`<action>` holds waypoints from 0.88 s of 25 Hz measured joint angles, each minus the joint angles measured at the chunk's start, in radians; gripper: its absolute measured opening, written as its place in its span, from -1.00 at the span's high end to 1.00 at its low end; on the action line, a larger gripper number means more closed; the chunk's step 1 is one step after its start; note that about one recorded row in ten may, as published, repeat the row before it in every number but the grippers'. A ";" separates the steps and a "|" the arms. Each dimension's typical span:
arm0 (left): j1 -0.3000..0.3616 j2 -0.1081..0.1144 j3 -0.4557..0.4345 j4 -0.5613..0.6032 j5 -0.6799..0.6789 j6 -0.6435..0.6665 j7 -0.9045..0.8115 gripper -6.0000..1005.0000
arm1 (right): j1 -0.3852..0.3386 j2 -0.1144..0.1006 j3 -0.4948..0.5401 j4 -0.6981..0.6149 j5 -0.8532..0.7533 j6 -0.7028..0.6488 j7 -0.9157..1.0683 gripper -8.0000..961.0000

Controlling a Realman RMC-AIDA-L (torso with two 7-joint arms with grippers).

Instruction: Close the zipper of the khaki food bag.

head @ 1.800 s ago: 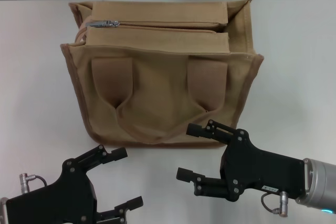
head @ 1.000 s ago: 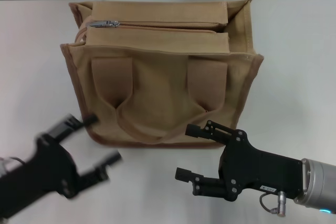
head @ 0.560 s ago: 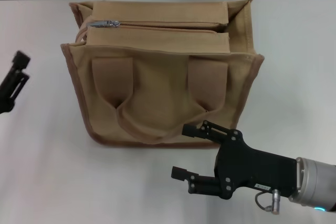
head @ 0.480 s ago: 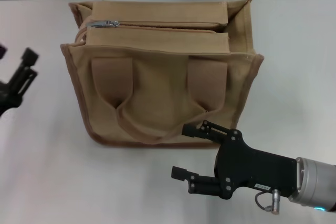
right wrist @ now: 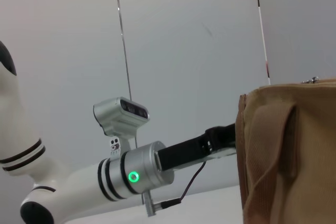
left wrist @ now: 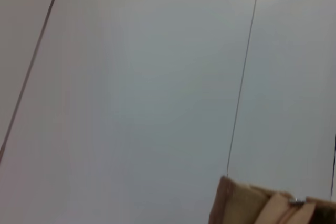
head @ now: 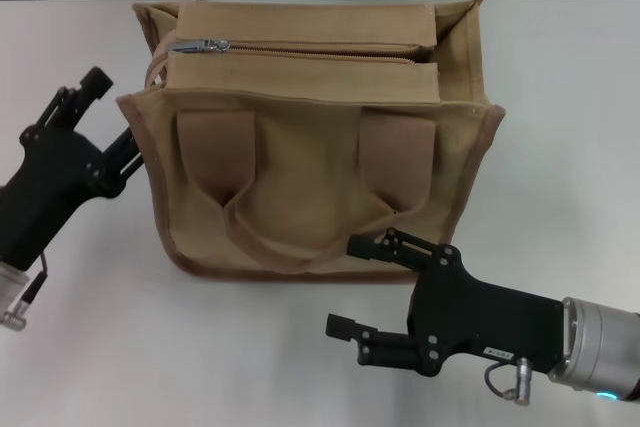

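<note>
Zipper [head: 310, 51] runs left-right along khaki food bag [head: 310, 162] top, pull tab [head: 200, 45] at left end. Left gripper [head: 108, 127] nearer, jaws spread beside bag's left wall; right gripper [head: 365, 292] jaws wide, low before bag front.

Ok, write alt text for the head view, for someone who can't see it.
A khaki bag stands on a white table, its zipper running along the top with the silver pull at the left end. The left claw is open at the bag's left side; the right claw hangs open in front of it.
</note>
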 joint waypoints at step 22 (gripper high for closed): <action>-0.073 -0.004 -0.120 -0.044 0.003 -0.023 -0.022 -0.50 | 0.025 0.000 0.028 0.007 0.000 0.050 0.000 -0.69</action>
